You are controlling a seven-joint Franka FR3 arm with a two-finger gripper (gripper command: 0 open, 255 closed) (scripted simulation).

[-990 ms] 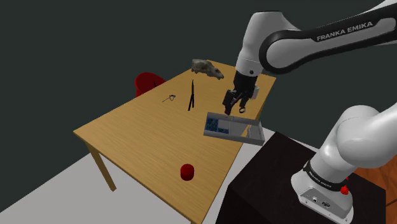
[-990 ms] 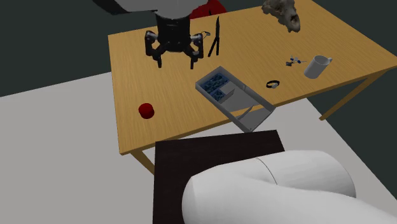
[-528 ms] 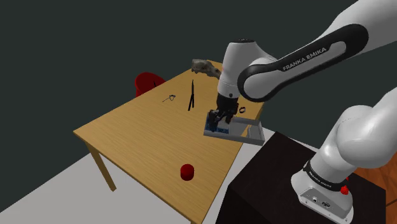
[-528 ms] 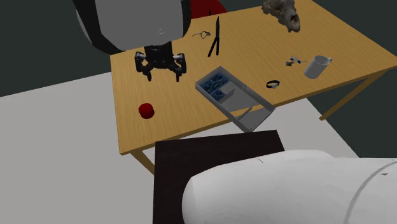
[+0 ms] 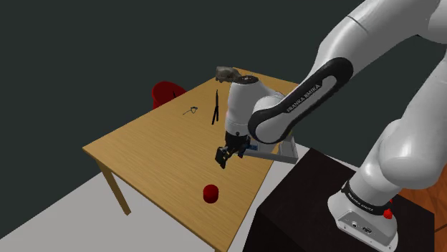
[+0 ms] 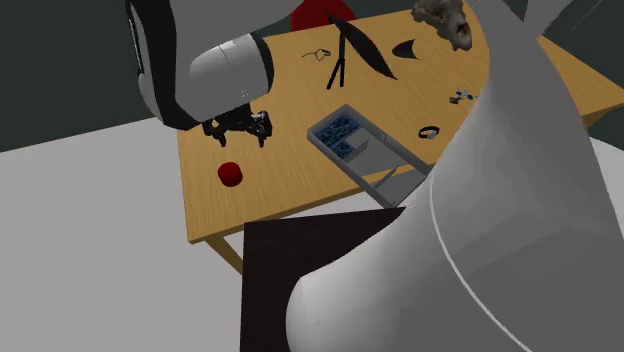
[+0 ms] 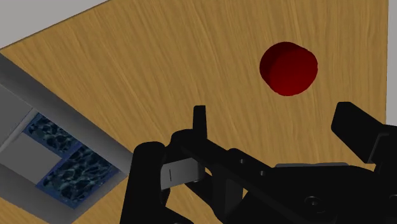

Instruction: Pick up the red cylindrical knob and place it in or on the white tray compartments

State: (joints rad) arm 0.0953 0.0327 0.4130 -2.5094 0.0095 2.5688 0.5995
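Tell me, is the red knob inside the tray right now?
No, the red knob rests on the bare wooden table, well apart from the tray.

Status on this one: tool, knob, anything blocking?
Tool open, empty, above the table. Knob upright on the table, untouched, outside the tray. Nothing between tool and knob.

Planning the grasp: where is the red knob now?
In the shoulder view, the red knob stands on the table near its lower edge, below the tool.
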